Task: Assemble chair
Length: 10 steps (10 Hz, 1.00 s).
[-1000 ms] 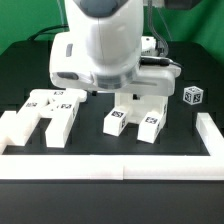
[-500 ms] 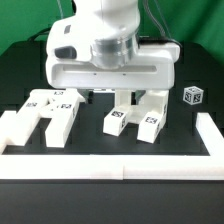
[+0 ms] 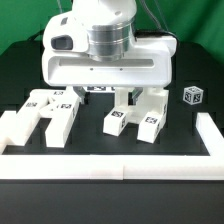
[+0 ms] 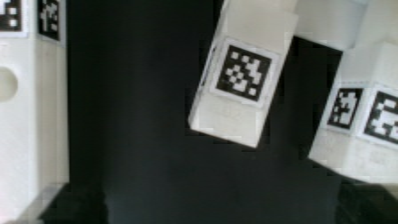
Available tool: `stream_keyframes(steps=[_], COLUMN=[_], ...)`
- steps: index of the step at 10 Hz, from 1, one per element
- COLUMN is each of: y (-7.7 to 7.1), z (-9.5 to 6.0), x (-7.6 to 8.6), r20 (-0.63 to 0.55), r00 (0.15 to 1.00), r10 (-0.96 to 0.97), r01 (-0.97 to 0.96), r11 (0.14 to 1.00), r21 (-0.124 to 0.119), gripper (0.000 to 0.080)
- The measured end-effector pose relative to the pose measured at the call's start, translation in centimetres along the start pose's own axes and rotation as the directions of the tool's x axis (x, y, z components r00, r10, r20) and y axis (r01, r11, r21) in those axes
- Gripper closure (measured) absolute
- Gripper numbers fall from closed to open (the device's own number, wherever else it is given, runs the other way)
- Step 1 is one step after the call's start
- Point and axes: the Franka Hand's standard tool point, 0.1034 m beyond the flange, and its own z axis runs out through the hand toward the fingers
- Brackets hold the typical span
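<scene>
Several white chair parts with black-and-white tags lie on the black table. A flat forked plate with blocks (image 3: 48, 110) lies at the exterior view's left. Two short bars (image 3: 118, 119) (image 3: 152, 122) lie side by side in the middle. A small tagged cube (image 3: 193, 96) stands at the right. My gripper (image 3: 101, 91) hangs above the table just behind the two bars, its fingers showing below the wide white hand. The wrist view looks down on a tagged bar (image 4: 242, 75), a second tagged part (image 4: 361, 110) and a white plate edge (image 4: 25, 100). Both fingertips show at the bottom corners there.
Long white border rails run along the front (image 3: 110, 163) and up the right side (image 3: 211, 135) of the table. The arm's body hides the table behind the middle bars.
The hand has turned about its axis, so its wide face now faces the exterior camera, and it has moved slightly. The parts have not moved.
</scene>
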Motion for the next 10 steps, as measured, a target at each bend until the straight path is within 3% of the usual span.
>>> stream_keyframes(steps=[1,3,4,7,10], y=[0.9,4.1,4.5,4.5,7.8], z=[-0.1,-1.0,-0.9,-0.5,1.6], x=[0.0,0.9,0.8,0.6,-0.4], r20=[-0.007,-0.138,-0.194,-0.187,-0.199], r00=[1.000,0.988,0.980,0.981,0.976], r10=[-0.025,-0.066,-0.054,-0.058,-0.086], r01=[0.025,0.064,0.049,0.052,0.075], r11=[1.000,0.998,0.998,0.998,0.995], r21=[-0.003,-0.022,-0.033,-0.034,-0.063], gripper=[0.0151,0.0151,0.0151,0.0151,0.0151])
